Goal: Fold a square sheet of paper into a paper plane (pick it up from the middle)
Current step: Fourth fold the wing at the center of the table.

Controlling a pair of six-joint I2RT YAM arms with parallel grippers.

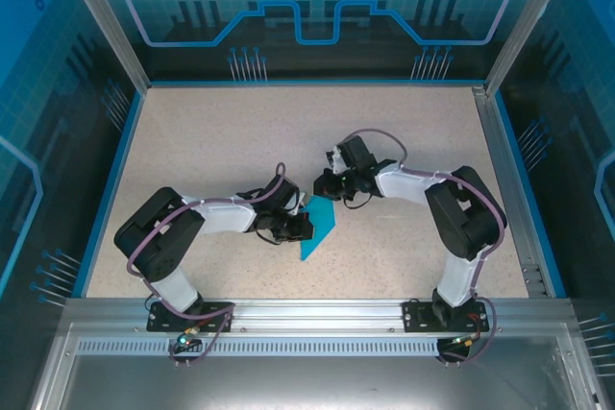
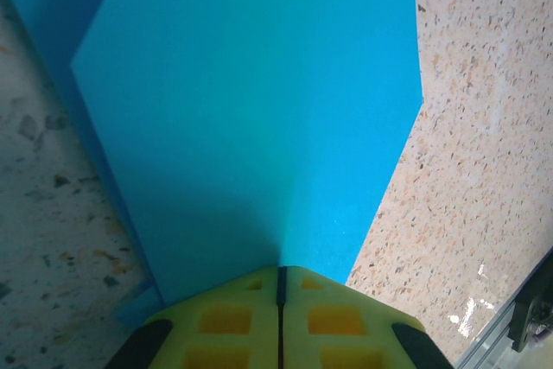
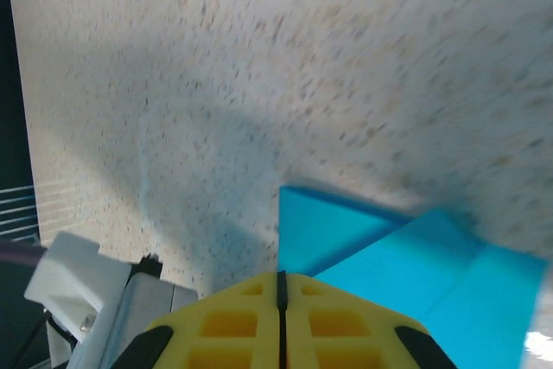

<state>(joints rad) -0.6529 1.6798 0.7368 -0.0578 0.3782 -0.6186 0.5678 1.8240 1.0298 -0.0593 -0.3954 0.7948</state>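
— Where's the blue paper (image 1: pixel 322 223)?
— Middle of the counter (image 1: pixel 211 141), partly folded, between both arms. Left tool (image 2: pixel 281 272) clamped on its edge; right tool (image 3: pixel 281 276) closed at a corner, grip unclear.
— Advice?
— I'd keep it taut, crease slowly. Counter's speckled beige, flat; blue patterned walls (image 1: pixel 307 7) surround it.

Plain cyan-blue paper (image 1: pixel 319 226); beige table (image 1: pixel 221 141) w/ dark specks; yellow tool pads (image 2: pixel 226 321).
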